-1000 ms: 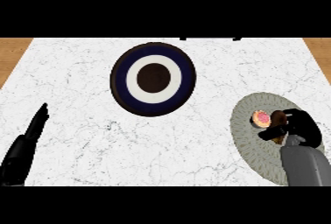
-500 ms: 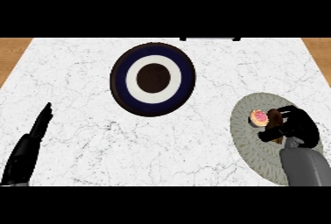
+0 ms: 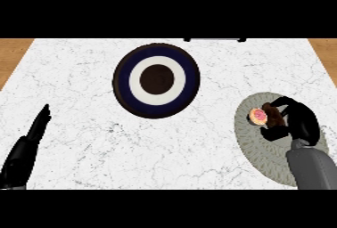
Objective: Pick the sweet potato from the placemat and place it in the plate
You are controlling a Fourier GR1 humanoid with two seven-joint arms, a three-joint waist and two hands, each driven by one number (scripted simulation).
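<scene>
Head view: the black right hand (image 3: 296,122) is gripping the brown, pink-ended sweet potato (image 3: 261,116) on the grey oval placemat (image 3: 253,144) at the counter's (image 3: 197,147) right edge; the left hand (image 3: 30,142) is resting straight-fingered.

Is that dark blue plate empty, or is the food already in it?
Empty. The plate shows only its own rings; the sweet potato is at the placemat, with the right hand curled round it.

open counter (image 3: 204,133), apparently, between placemat (image 3: 253,149) and plate (image 3: 124,87)
</scene>
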